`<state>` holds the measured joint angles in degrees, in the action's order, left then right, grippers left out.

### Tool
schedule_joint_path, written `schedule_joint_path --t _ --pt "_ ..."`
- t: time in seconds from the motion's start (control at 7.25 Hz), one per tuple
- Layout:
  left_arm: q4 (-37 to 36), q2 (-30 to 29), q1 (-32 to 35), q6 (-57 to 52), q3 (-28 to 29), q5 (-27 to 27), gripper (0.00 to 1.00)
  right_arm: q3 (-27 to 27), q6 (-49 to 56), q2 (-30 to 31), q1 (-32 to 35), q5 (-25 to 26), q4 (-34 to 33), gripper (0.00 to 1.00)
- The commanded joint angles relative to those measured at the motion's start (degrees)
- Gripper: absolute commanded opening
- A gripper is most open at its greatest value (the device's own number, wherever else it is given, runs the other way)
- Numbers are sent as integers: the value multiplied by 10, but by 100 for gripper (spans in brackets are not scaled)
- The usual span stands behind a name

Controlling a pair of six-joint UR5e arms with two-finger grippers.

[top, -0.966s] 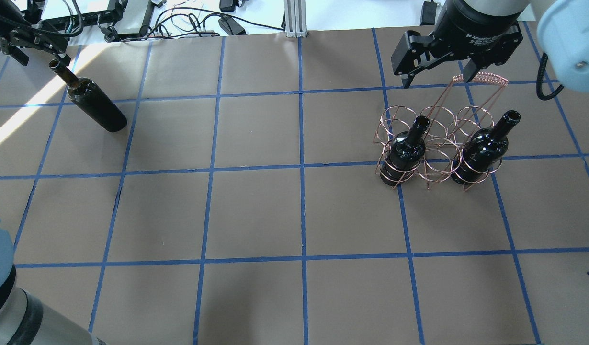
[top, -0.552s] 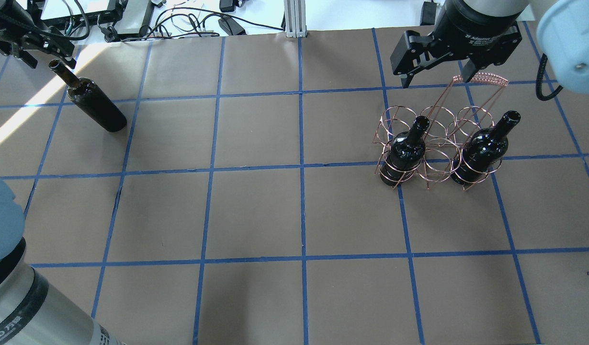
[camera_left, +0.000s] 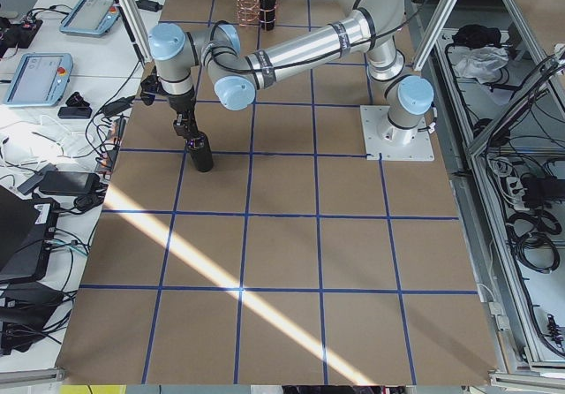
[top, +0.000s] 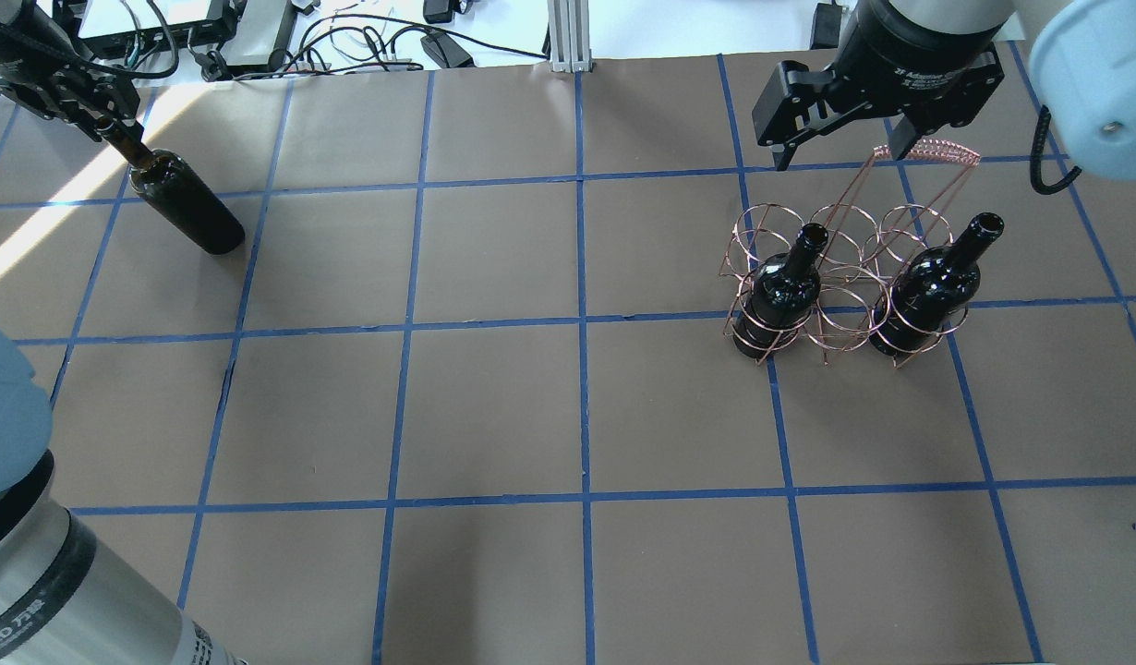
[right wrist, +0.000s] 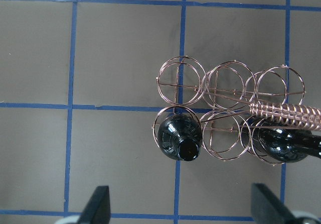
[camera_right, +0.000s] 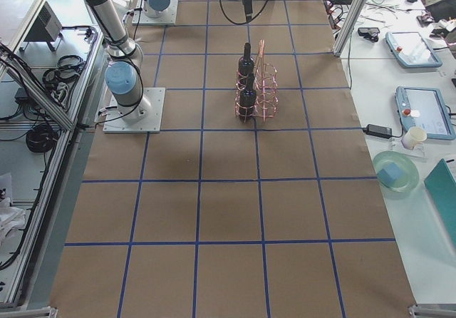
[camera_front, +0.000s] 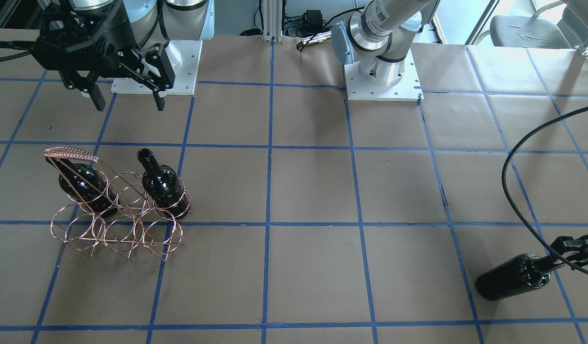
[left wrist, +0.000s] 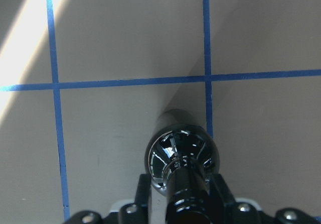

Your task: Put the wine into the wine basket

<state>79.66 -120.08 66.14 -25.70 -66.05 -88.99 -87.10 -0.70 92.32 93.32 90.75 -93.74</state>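
Observation:
A near-black wine bottle (top: 187, 205) stands alone on the table's far left; it also shows in the front view (camera_front: 506, 279). My left gripper (top: 115, 129) is down over its neck, and in the left wrist view the neck (left wrist: 185, 194) is between the pads, which are still closing. The copper wire wine basket (top: 845, 277) stands at the right. Two more bottles (top: 780, 296) (top: 928, 286) fill the end rings of its near row. The other rings are empty. My right gripper (top: 840, 148) hangs open and empty above the basket's handle (top: 928, 148).
Brown paper with a blue tape grid covers the table (top: 577, 416). Cables and electronics (top: 254, 37) lie past the far edge. The arm bases (camera_front: 380, 76) stand on white plates on the robot's side.
My left gripper has come down from above the bottle's mouth onto its neck, and its fingers are closing in. The right gripper and the basket have not moved.

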Motion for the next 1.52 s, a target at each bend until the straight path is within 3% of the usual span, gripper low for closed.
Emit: schedule_joint_path --t 0.0,0.55,0.83,1.24,1.38 --pt "3 12 1 7 0 4 0 0 0 -1 0 -4 0 100" --pt "50 119 107 131 -78 -23 0 0 0 -1 0 -5 -1 100" --pt "80 181 140 234 -142 5 0 0 0 -1 0 -5 0 100" --pt "60 214 325 472 -199 -4 0 0 0 -2 0 -7 -2 100" --pt "13 209 375 530 -225 -7 0 0 0 -2 0 -8 -1 100"
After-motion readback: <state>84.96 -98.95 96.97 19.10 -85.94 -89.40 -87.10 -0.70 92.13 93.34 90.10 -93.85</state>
